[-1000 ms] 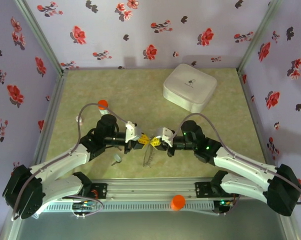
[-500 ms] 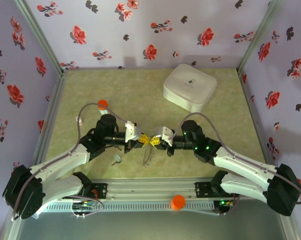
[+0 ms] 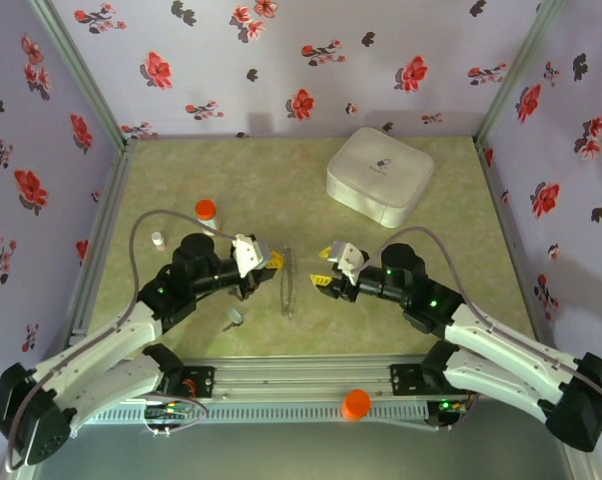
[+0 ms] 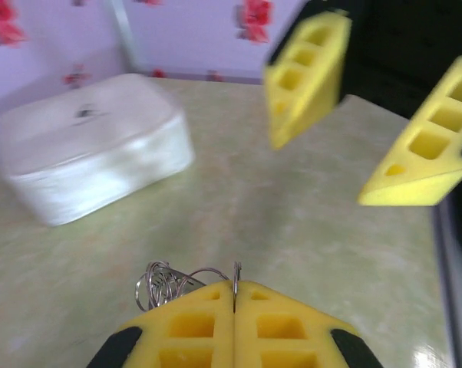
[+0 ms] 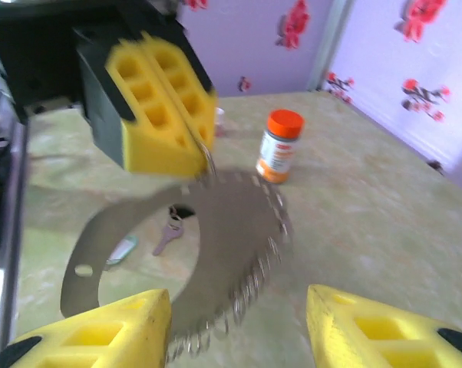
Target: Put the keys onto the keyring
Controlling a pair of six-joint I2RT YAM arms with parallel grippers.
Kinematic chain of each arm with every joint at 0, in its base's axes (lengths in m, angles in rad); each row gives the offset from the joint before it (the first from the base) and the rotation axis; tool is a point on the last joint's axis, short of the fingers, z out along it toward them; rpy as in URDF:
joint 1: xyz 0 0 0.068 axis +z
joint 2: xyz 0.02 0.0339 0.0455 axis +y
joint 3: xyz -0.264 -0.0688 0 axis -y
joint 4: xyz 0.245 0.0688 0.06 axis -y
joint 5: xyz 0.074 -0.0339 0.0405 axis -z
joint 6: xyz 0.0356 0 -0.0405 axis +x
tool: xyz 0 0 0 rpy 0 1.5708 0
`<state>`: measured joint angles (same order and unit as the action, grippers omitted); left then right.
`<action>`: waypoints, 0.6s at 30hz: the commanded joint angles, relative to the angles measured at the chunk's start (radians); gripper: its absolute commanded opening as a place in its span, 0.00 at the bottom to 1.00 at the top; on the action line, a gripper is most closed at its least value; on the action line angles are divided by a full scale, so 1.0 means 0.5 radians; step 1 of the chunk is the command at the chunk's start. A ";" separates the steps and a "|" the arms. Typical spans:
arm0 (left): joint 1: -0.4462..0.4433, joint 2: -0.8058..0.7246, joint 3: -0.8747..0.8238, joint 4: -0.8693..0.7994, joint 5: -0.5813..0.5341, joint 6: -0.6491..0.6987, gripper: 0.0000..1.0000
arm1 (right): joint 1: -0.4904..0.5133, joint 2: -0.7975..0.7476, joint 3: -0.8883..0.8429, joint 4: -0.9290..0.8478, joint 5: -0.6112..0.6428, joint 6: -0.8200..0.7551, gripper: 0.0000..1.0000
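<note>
Left claw (image 3: 273,262): clenched, its yellow pads pressed flat together in the left wrist view (image 4: 233,290), with a strand of the keyring nipped in the seam between them.
Right claw (image 3: 322,268): released, with its two yellow fingers spread wide and nothing between them. It faces the left claw across a small gap at mid-counter.
Keyring (image 3: 286,286): a curved grey metal band edged with wire loops that hangs from the left claw's tip, between the two claws. From the right wrist (image 5: 255,280) it droops in a blurred curve below the left claw's pads. From the left wrist a few loops of it bunch just left of the pinch (image 4: 166,280). Whether its lowest part touches the counter, I cannot tell.
Silver-grey key (image 3: 231,318): lies on the counter near the left arm, to the near left of the band and apart from it, with no claw on it. The right wrist view shows it small on the surface beneath the left claw (image 5: 168,233).
Dark spot (image 5: 182,211): just beyond that key, too blurred to name.
Counter (image 3: 311,195): pale green and mottled.
White box (image 3: 379,175): rounded square, at the far right of the counter, well apart from both claws.
Orange-capped vial (image 3: 206,210): upright at the far left, beyond the left arm.
</note>
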<state>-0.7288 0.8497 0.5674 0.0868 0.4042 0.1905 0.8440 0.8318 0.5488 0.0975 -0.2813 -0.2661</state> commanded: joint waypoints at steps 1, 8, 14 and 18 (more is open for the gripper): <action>0.010 -0.112 0.088 -0.152 -0.510 -0.226 0.00 | -0.008 0.011 0.005 -0.090 0.234 0.208 0.49; 0.013 -0.298 0.293 -0.639 -1.174 -0.589 0.00 | 0.036 0.245 0.070 0.009 0.127 0.311 0.45; 0.022 -0.573 0.280 -0.879 -1.721 -0.936 0.00 | 0.257 0.553 0.179 -0.021 0.028 0.232 0.45; 0.024 -0.698 0.283 -1.054 -1.885 -1.104 0.00 | 0.446 0.808 0.231 0.103 0.041 0.182 0.47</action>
<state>-0.7258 0.5343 0.6800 -0.3538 -0.3904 -0.2459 1.0145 1.1725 0.6258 0.0986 -0.2432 -0.1497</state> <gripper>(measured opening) 0.038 0.469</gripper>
